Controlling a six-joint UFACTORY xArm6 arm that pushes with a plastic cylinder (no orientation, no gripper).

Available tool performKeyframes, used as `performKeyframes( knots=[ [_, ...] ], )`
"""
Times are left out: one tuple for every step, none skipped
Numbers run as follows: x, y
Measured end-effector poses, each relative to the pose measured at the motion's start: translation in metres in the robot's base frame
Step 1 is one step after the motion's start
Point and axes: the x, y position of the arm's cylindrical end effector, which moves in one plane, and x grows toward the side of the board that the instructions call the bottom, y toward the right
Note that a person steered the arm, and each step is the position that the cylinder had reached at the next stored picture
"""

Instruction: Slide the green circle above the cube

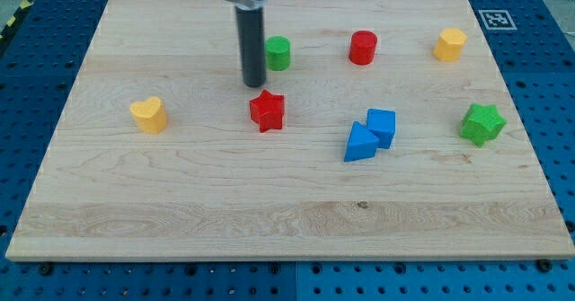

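Observation:
The green circle (pixel 278 53) stands near the view's top, left of centre. The blue cube (pixel 383 125) sits right of centre, touching a blue triangular block (pixel 360 143) on its lower left. My tip (pixel 253 84) is just left of and slightly below the green circle, close beside it, and right above the red star (pixel 267 110). The rod comes down from the view's top edge.
A red cylinder (pixel 363 47) and a yellow hexagonal block (pixel 450 44) stand along the top. A green star (pixel 482 123) is at the right, a yellow heart (pixel 149 114) at the left. The wooden board (pixel 269 220) lies on a blue perforated base.

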Motion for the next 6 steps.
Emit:
performKeyframes(
  knots=[
    [-0.036,-0.012],
    [-0.054,0.053],
    [-0.038,0.159],
    [-0.011,0.185],
    [-0.011,0.151],
    [-0.011,0.111]
  ],
)
